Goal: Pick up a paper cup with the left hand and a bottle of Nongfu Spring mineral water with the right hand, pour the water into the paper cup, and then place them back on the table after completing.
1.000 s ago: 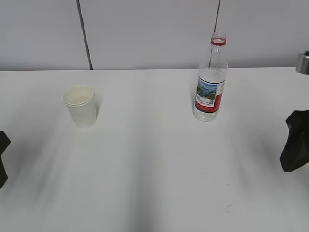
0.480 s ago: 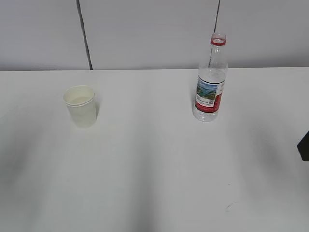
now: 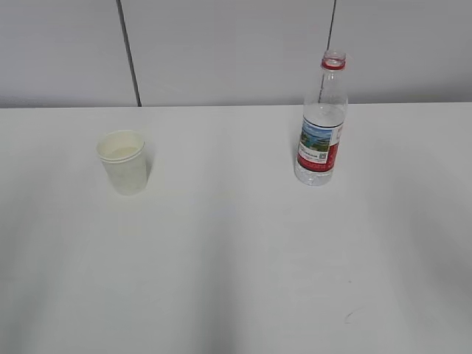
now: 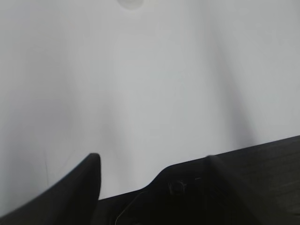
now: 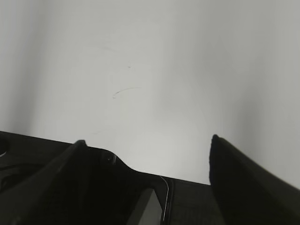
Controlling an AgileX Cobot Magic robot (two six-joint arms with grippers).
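A white paper cup (image 3: 123,161) stands upright on the white table (image 3: 228,251) at the left. A clear Nongfu Spring bottle (image 3: 321,122) with a red and white label and a red neck ring stands upright at the right, uncapped. Clear water (image 3: 323,115) shows in it up to about its shoulder. Neither arm shows in the exterior view. In the left wrist view my left gripper (image 4: 153,159) is open and empty over bare table, and the cup (image 4: 130,3) barely shows at the top edge. My right gripper (image 5: 147,140) is open and empty over bare table.
A grey panelled wall (image 3: 221,51) with two dark seams runs behind the table. A small dark scuff mark (image 3: 350,317) lies near the front right of the table. A curved scuff (image 5: 124,91) shows in the right wrist view.
Both black arms have drawn back out of the exterior view, the left one off the left edge and the right one off the right edge. Cup and bottle have not moved.
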